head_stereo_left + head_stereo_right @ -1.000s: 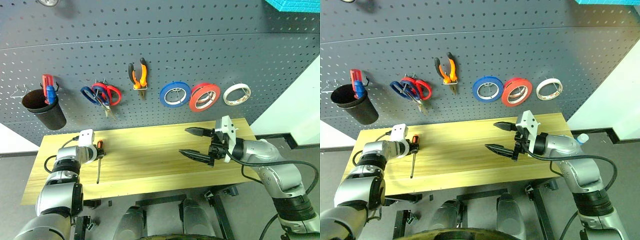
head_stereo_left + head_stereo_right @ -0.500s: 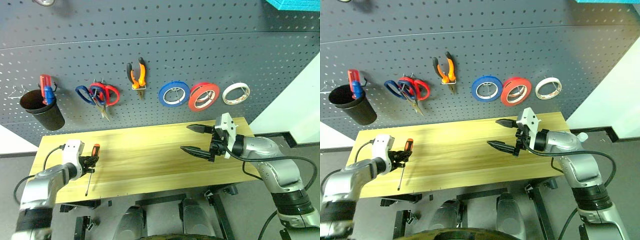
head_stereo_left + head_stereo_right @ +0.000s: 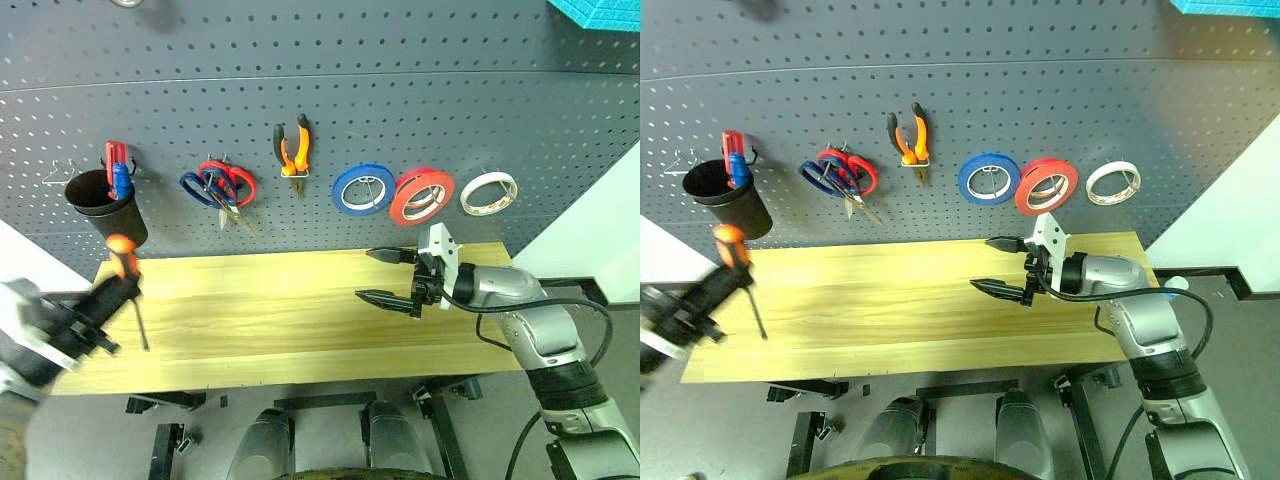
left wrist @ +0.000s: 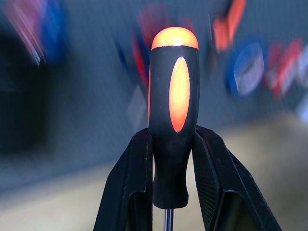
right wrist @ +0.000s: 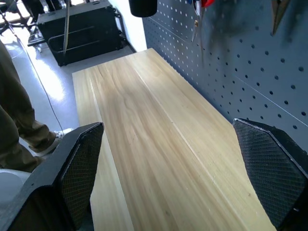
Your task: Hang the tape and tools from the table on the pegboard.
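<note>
left gripper (image 4: 171, 192) now pinching slim orange-and-black screwdriver (image 4: 173, 115), lifted off long light wooden table (image 3: 300, 310) (last tool down there), near black cup (image 3: 105, 205) on dark grey pegboard (image 3: 400, 110). right gripper (image 3: 392, 277) spread wide, empty.

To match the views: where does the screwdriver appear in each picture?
Left eye: screwdriver at far left, over the table's end, handle up.
Right eye: far left too.
Left wrist: centre, handle between the black fingers.
Right wrist: cannot tell.
Shared landmark: black cup on the pegboard.
</note>
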